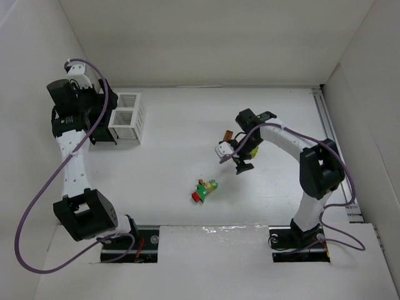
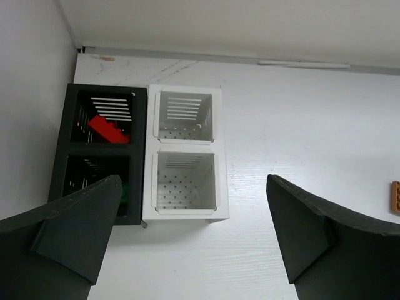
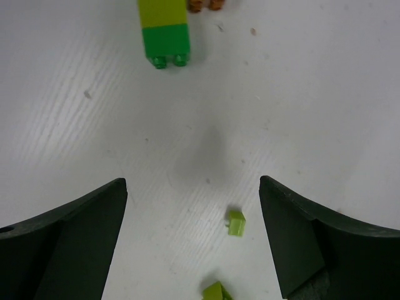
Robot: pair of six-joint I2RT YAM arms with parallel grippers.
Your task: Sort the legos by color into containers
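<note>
The right claw (image 3: 192,184) is spread wide above the counter (image 3: 75,125); a tiny yellow-green brick (image 3: 235,223) lies between its fingers (image 3: 75,237), off-centre toward one. The right arm (image 1: 312,169) is plainly nearer: the left claw (image 2: 194,187), also spread, hangs over the bins (image 2: 185,147), well apart.

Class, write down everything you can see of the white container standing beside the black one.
The white container looks like plastic. It has two square open-top compartments in a row, with slatted walls and dotted, perforated floors. Both compartments appear empty. It stands upright on the white table, towards the far left, with one long side against the black container. Nothing else appears to touch it.
</note>
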